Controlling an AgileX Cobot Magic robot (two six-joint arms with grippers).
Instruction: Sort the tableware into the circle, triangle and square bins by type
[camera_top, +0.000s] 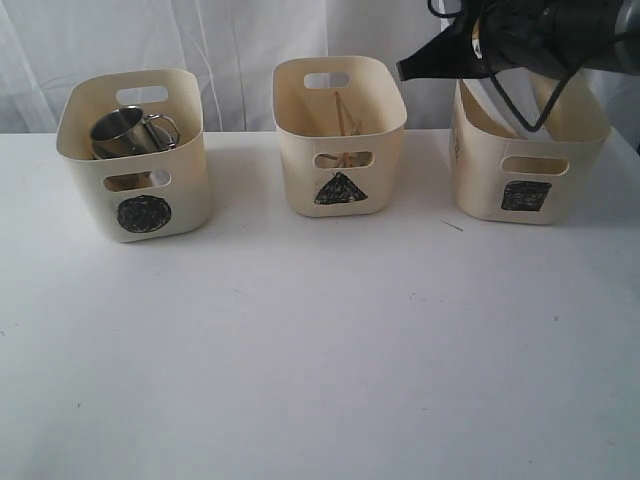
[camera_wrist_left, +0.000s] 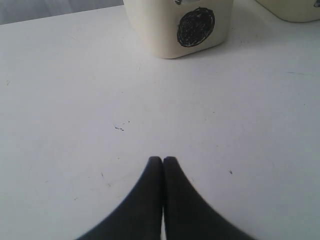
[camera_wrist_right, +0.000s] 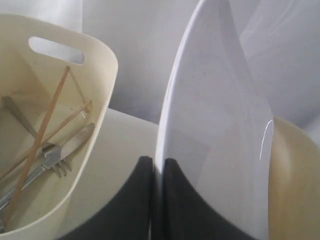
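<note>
The right gripper (camera_wrist_right: 155, 162) pinches the large white squarish plate (camera_wrist_right: 215, 125) on edge, likely so it fits the square-marked cream tub (camera_top: 485, 190); the left gripper (camera_wrist_left: 163, 161) is pressed together, empty.

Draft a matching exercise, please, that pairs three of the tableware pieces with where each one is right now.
Things:
1. steel mug
2. chopsticks
3. white plate

Places:
A. clamped on edge in the right jaws, by the square bin
B. inside the circle bin
C. inside the triangle bin

Pairs: 1-B, 2-C, 3-A.
</note>
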